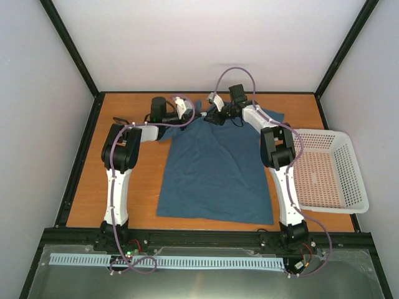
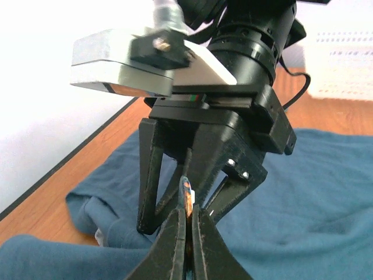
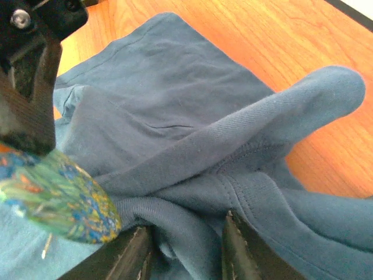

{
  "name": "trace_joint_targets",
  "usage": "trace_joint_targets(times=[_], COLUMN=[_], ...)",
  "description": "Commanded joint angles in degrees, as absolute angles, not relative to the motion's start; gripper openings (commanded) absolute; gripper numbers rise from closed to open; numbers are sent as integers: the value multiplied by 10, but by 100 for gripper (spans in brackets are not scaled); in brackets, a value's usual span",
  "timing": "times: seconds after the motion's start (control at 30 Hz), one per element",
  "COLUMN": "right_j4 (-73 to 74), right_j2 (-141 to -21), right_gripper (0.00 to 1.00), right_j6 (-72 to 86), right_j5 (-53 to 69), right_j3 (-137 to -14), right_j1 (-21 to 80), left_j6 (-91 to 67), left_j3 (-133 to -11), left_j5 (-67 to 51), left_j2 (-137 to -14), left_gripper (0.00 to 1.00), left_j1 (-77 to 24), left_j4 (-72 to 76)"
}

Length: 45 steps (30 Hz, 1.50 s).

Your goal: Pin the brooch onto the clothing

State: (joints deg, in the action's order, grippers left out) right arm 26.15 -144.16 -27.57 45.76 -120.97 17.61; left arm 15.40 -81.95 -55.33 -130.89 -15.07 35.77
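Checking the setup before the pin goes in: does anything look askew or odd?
Only the clothing: its neck end is bunched into a raised fold between the parted jaws of the right end effector, while the rest lies flat. The brooch sits pinched in the left end effector; nothing looks spilled or damaged.

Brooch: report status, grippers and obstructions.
Left gripper shut on brooch, at the collar. Right gripper open, astride a collar fold of the shirt. Brooch not yet pinned; nothing blocking.

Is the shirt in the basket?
No, the T-shirt lies spread on the table, to the left of the white basket.
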Motion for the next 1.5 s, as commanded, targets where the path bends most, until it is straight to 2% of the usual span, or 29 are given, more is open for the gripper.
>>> trace_joint_targets(times=[0.0, 0.17, 0.37, 0.53, 0.73, 1.07, 1.47], right_j4=[194, 114, 71, 50, 87, 72, 121], right_j2=[-1368, -1310, -1306, -1324, -1343, -1347, -1355], right_gripper=[36, 47, 59, 60, 55, 58, 64], right_j6=[-302, -357, -333, -316, -331, -319, -338], right_j5=[457, 508, 542, 566, 589, 601, 604], right_j3=[-1148, -1016, -995, -1012, -1038, -1021, -1039], right_j1=[165, 162, 159, 159, 157, 155, 155], left_j6=[126, 104, 100, 88, 68, 34, 10], left_j3=[-876, -888, -936, -939, -933, -936, -956], left_j5=[-644, -655, -671, -696, -720, -740, -756], left_j2=[-1311, -1320, -1342, -1346, -1346, -1356, -1366], left_gripper=[1, 1, 1, 1, 1, 1, 1], left_j1=[-152, -144, -137, -133, -125, -121, -119], left_j4=[281, 277, 219, 225, 246, 277, 293])
